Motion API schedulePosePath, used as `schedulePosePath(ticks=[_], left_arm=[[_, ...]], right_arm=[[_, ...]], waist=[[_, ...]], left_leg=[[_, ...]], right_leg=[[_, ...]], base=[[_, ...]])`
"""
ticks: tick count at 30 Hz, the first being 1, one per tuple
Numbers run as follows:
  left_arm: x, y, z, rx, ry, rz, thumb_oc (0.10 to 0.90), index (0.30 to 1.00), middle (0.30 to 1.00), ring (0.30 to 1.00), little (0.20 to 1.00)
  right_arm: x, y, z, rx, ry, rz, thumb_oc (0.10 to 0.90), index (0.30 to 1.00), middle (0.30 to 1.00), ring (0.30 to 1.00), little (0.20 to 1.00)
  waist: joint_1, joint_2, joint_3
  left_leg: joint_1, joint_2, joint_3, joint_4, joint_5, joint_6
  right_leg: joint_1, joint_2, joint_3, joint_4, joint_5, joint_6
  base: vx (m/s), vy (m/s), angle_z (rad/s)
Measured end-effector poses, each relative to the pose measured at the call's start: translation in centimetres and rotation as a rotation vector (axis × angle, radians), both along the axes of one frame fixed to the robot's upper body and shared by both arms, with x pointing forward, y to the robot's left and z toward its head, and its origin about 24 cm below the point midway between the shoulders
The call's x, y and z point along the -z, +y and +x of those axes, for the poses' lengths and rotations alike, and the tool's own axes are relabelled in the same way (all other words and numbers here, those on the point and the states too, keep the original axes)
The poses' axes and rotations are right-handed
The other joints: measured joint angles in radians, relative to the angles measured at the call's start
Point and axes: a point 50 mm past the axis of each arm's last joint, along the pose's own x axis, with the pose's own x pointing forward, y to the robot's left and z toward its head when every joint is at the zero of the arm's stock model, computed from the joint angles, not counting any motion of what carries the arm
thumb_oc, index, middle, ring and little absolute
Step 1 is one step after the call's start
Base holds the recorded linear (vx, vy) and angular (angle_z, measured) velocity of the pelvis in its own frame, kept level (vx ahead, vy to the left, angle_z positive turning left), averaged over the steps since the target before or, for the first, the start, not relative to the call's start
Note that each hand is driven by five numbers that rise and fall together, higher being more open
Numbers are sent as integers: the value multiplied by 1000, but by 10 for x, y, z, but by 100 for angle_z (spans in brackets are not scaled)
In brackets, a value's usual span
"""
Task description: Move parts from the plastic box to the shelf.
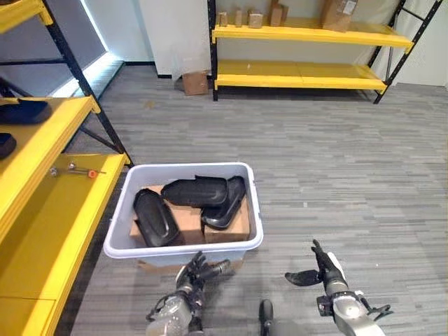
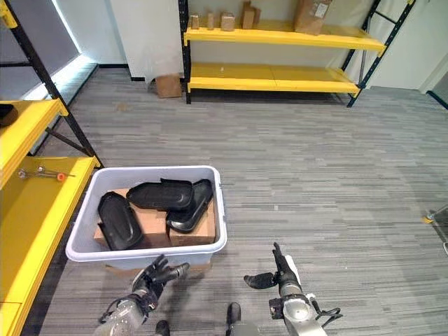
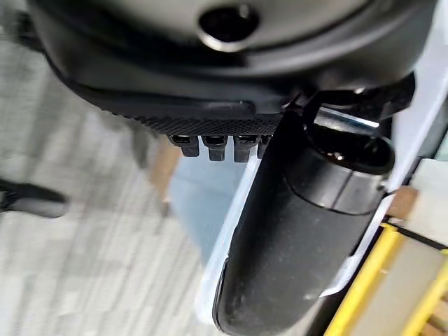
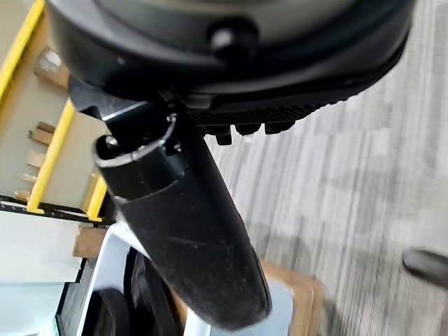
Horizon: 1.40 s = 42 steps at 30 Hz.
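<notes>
Hands, left hand and right hand, spread near plastic box; no legible writing.

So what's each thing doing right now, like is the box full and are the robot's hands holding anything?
Plastic box: on the floor, open-topped, loaded.
Black parts: three, lying inside the box on brown cartons.
Left hand: open, holding nothing, just before the box's near wall.
Right hand: open, holding nothing, over the floor beside the box.
Yellow shelf: beside the box, a small tool lying on it.
</notes>
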Motion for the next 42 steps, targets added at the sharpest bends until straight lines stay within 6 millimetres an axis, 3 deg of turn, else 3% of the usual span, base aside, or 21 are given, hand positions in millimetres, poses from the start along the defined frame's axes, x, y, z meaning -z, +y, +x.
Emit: schedulePosePath(ticks=[4,5,6,7,10,15,18,23,24,25,28,33,38,42], left_arm=[[-1,17,-5,-38,3,39,900,1000,1000,1000,1000],[-2,27,-8,-41,9,70,900,1000,1000,1000,1000],[-1,36,-13,-55,23,95,900,1000,1000,1000,1000],[0,40,-17,-65,35,105,900,1000,1000,1000,1000],[1,41,-18,-67,40,107,900,1000,1000,1000,1000],[3,26,-17,-55,33,61,900,1000,1000,1000,1000],[-1,23,-13,-30,7,51,900,1000,1000,1000,1000],[-5,19,-7,-10,-19,50,900,1000,1000,1000,1000],[-9,15,0,8,-47,49,900,1000,1000,1000,1000],[-11,13,4,17,-61,48,900,1000,1000,1000,1000],[-16,9,10,30,-87,46,900,1000,1000,1000,1000],[-23,8,19,40,-131,48,900,1000,1000,1000,1000],[-36,7,35,62,-206,57,900,1000,1000,1000,1000],[-42,15,40,67,-240,81,900,1000,1000,1000,1000]], right_arm=[[4,13,-2,-20,12,43,900,1000,1000,1000,1000],[4,17,-2,-23,9,54,900,1000,1000,1000,1000],[3,21,1,-23,1,66,900,1000,1000,1000,1000],[0,22,5,-25,-14,69,900,1000,1000,1000,1000],[-4,19,10,-17,-35,63,900,1000,1000,1000,1000],[-26,9,22,-47,-128,-1,900,1000,1000,1000,1000],[-46,-5,38,-119,-207,-171,900,1000,1000,1000,1000],[-86,-8,77,-147,-377,-305,900,1000,1000,1000,1000],[-114,-7,98,-179,-480,-397,900,1000,1000,1000,1000],[-129,-5,108,-190,-535,-434,900,1000,1000,1000,1000],[-163,4,130,-231,-651,-520,900,1000,1000,1000,1000],[-191,19,148,-367,-734,-695,900,1000,1000,1000,1000],[-215,10,175,-462,-699,-981,900,1000,1000,1000,1000],[-243,-7,193,-407,-685,-1118,900,1000,1000,1000,1000]], waist=[[6,-5,-15],[24,-31,-29],[31,-58,-40],[29,-56,-41],[28,-58,-41],[24,-64,-39],[27,-69,-35],[29,-62,-6],[51,-50,27],[58,-42,50],[75,-26,102],[114,-26,144],[152,-30,198],[166,-29,234]], left_leg=[[2,-37,0,-33,15,38],[0,-60,2,-44,21,46],[1,-80,7,-48,23,44],[2,-78,7,-55,24,44],[3,-75,11,-65,28,38],[-5,-70,15,-79,34,29],[-45,-62,-2,-78,42,27],[-108,-53,-37,-69,59,15],[-140,-51,-43,-62,63,14],[-153,-50,-50,-61,74,6],[-172,-49,-63,-60,84,6],[-203,-51,-82,-61,90,6],[-230,-56,-90,-51,91,6],[-256,-56,-93,-43,92,7]], right_leg=[[3,-51,45,80,-14,4],[16,-82,66,76,-5,8],[41,-99,71,41,12,65],[48,-97,69,21,34,93],[53,-91,68,0,35,93],[55,-91,64,-41,36,87],[50,-85,40,-80,55,89],[29,-73,10,-117,84,96],[8,-67,5,-128,98,95],[-1,-65,-1,-128,104,94],[-11,-61,-23,-128,104,94],[-30,-61,-38,-128,105,93],[-45,-66,-48,-128,105,92],[-66,-66,-50,-128,110,89]], base=[[59,85,16],[58,67,9],[67,69,-2],[93,70,-6],[60,28,-4],[20,11,-4],[-38,-17,15],[-63,-26,18],[-59,-24,16],[-84,-41,21],[-52,-18,15],[-58,-17,9],[-67,-11,6],[-24,-1,1]])
